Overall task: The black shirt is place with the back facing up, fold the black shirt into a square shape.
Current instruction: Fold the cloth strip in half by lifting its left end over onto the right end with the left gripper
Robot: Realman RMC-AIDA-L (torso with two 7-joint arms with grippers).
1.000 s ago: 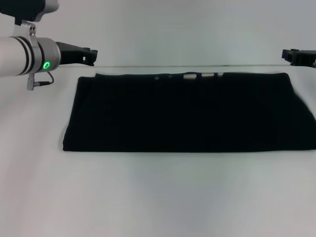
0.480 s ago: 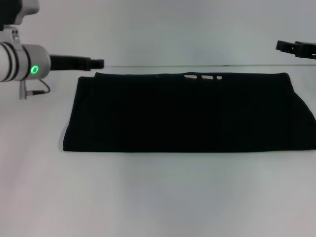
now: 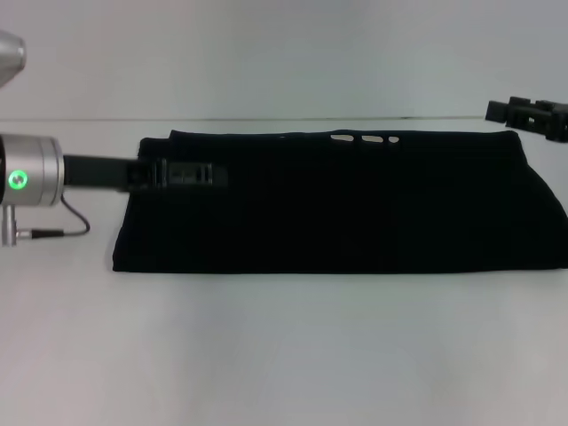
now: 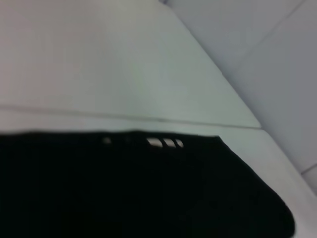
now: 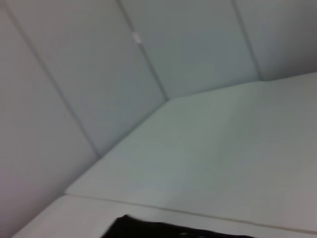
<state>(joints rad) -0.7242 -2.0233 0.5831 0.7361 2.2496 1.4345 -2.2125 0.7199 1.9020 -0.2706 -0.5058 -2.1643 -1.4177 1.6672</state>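
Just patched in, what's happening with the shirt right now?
The black shirt lies on the white table, already folded into a long flat band, not yet a square. The left pincer is over the shirt's left end, near its far corner, without a visible hold on the cloth. The right pincer hangs by the far right corner, just off the fabric.

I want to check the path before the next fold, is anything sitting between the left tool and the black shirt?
Nothing visible is in the way. The left tool is already over the left end of the black shirt, which lies folded into a long band on the bare white table. The right tool is by the shirt's far right corner.
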